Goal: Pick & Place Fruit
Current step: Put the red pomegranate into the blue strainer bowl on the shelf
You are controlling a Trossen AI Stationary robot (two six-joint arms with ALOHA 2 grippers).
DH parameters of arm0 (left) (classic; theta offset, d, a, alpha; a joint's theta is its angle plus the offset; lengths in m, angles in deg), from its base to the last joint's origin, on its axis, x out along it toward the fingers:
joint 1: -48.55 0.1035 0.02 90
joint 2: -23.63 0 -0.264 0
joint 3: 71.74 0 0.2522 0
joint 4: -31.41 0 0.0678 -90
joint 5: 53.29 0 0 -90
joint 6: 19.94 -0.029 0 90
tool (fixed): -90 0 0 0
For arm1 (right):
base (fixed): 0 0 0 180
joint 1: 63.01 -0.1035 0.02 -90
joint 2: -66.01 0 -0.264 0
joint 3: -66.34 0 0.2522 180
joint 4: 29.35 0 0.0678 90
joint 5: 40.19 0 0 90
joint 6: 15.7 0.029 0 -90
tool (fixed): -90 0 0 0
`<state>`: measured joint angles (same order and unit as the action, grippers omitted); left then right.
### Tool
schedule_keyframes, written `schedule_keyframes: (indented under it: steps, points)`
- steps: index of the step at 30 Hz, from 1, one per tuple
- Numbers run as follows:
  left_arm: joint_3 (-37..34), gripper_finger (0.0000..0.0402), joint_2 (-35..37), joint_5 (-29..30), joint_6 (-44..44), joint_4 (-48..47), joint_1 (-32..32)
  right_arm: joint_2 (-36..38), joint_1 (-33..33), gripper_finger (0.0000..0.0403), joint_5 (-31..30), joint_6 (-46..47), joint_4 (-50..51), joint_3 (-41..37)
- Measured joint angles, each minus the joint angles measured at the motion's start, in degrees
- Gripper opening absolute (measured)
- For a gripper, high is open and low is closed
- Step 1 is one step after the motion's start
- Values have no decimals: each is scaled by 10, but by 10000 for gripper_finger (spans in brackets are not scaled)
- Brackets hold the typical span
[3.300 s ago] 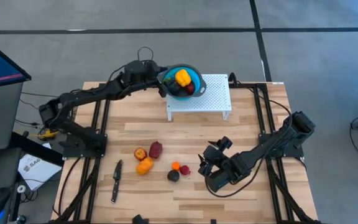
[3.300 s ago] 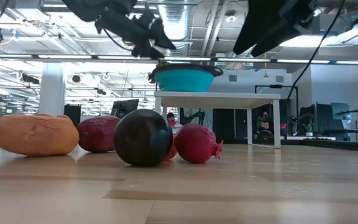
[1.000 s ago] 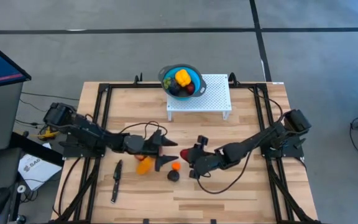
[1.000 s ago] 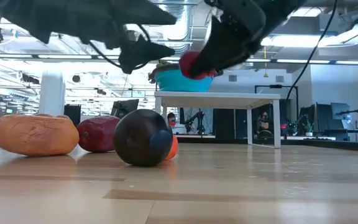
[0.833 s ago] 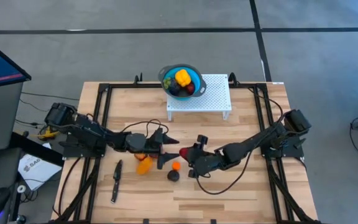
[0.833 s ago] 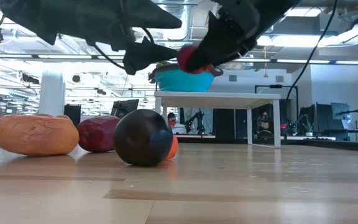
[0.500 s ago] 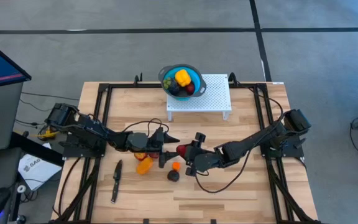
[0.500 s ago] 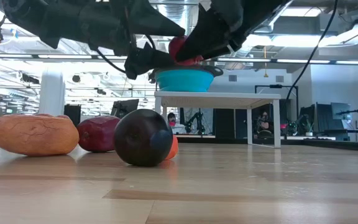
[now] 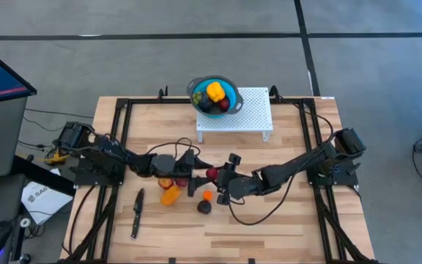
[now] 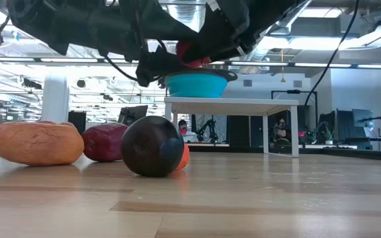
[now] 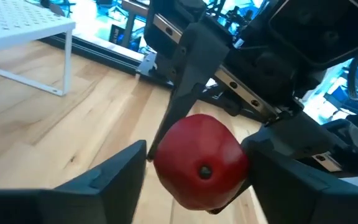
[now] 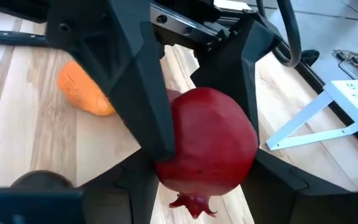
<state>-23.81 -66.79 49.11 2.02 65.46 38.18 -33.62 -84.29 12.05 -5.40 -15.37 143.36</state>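
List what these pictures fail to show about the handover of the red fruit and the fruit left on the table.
- High view: the red fruit is too small, so whether the left gripper touches it is unclear.
- Low view: the small orange fruit is mostly hidden behind the near-black fruit.
- Right wrist view: the right gripper holds the fruit, hiding the table below.

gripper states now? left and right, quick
Left end effector: open, fingers on either side of the pomegranate, not clamped on it.
Right end effector: shut on the pomegranate, held above the table.
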Motion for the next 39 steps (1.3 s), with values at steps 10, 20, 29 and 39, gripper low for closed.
schedule_keyframes:
  steps: [10, 20, 29, 39]
  points:
    - [-2, 174, 0, -39, -6, -5, 14, 1, 1, 222, 21, -2, 15, -1]
    - [-2, 181, 0, -52, 17, -4, 25, 1, -25, 239, -9, 100, 141, -25]
    - [-2, 185, 0, -120, 55, 13, 31, -1, -138, 239, -244, 163, 14, -133]
    - [-2, 190, 0, -143, 133, 53, 29, 0, -172, 240, -321, -94, -261, -142]
